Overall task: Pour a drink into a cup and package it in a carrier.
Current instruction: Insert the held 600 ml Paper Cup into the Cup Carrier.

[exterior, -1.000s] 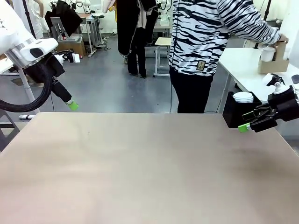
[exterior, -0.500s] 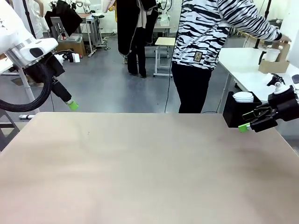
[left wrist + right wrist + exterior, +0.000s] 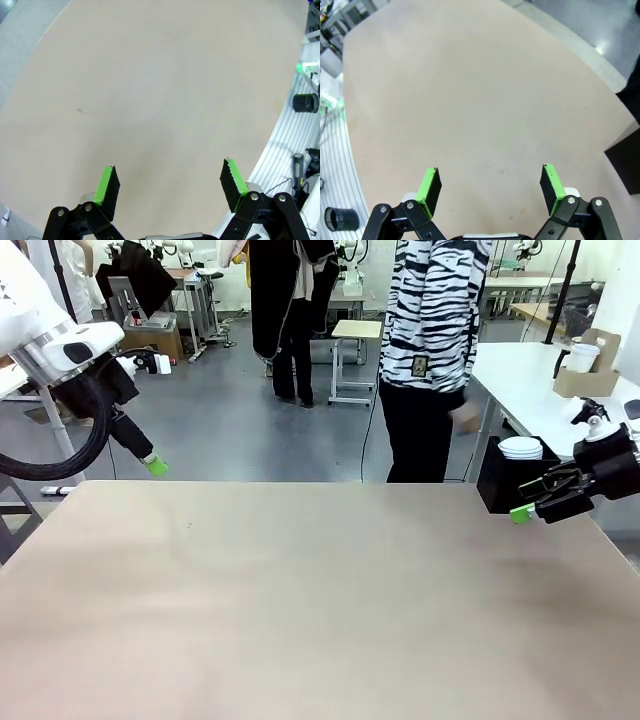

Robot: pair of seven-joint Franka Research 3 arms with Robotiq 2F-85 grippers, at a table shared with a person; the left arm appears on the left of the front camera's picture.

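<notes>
The brown cardboard carrier (image 3: 584,378) stands on a white side table (image 3: 525,380) at the far right, with a white cup (image 3: 580,357) in it. No drink is in view. My left gripper (image 3: 155,466) hangs open above the far left corner of the tan table (image 3: 320,590); in its wrist view the left gripper (image 3: 170,187) has nothing between its green pads. My right gripper (image 3: 530,498) hovers open at the table's far right edge, and the right gripper (image 3: 490,187) is likewise empty over the bare tabletop.
A person in a black-and-white striped top (image 3: 435,310) stands beyond the far edge, one hand (image 3: 463,420) lowered. A black box (image 3: 505,480) topped by a stack of white lids (image 3: 520,448) sits just behind my right gripper.
The person has drawn their arm back from the carrier on the side table and turned toward my table. Neither of my arms has moved.
</notes>
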